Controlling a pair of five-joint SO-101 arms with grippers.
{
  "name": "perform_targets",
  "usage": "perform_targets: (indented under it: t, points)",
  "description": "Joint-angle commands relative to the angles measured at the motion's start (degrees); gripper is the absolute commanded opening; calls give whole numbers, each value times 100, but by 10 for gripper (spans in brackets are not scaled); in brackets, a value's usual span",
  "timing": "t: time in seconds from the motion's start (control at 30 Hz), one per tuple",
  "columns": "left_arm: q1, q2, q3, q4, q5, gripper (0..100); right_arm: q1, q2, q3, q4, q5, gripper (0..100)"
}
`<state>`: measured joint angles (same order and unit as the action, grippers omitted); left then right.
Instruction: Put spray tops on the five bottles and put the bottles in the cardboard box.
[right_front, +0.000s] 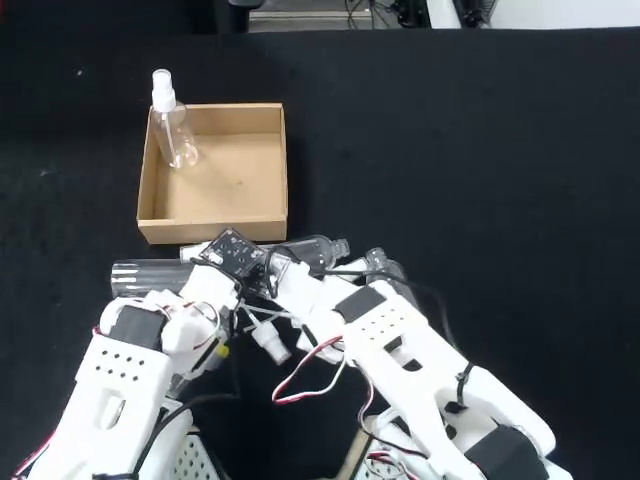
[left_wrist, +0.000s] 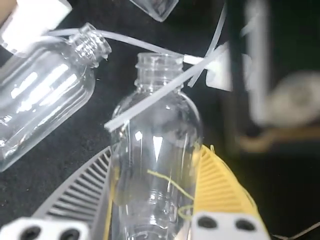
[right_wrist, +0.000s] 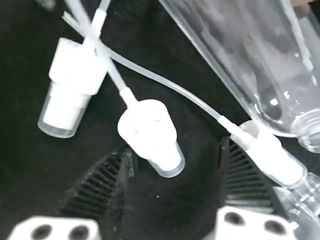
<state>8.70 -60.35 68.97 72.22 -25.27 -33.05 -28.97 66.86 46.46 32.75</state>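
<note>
An uncapped bottle is gripped around its body by the left jaws, its open neck pointing away from the wrist, and a second bare bottle lies just beside it on the black desk. A loose spray top is framed between the right jaws, which are spread open and closed on nothing. Its long axis slants across the gap and its dip tube trails away from them, so the right arm is judged the nearer for picking it up, though other spray tops crowd close. The cardboard box is set further up the desk with one capped bottle leaning in a far corner, and cables are seen beyond the desk's far edge.
</note>
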Motion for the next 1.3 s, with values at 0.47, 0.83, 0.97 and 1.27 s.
perform_targets:
  t: [0.47, 0.83, 0.97, 1.27]
  points:
    - [-541, 0, -295, -88, 510, 35, -396, -145, 338, -659, -26, 105]
    - [-541, 0, -295, -88, 510, 35, 1046, -884, -822, 1626, -53, 10]
    - [-541, 0, -295, -88, 510, 35, 2215, -1525, -1833, 3182, 141, 10]
    - [-488, 0, -101, -352, 536, 35, 6233, -1156, -2519, 2611, -97, 11]
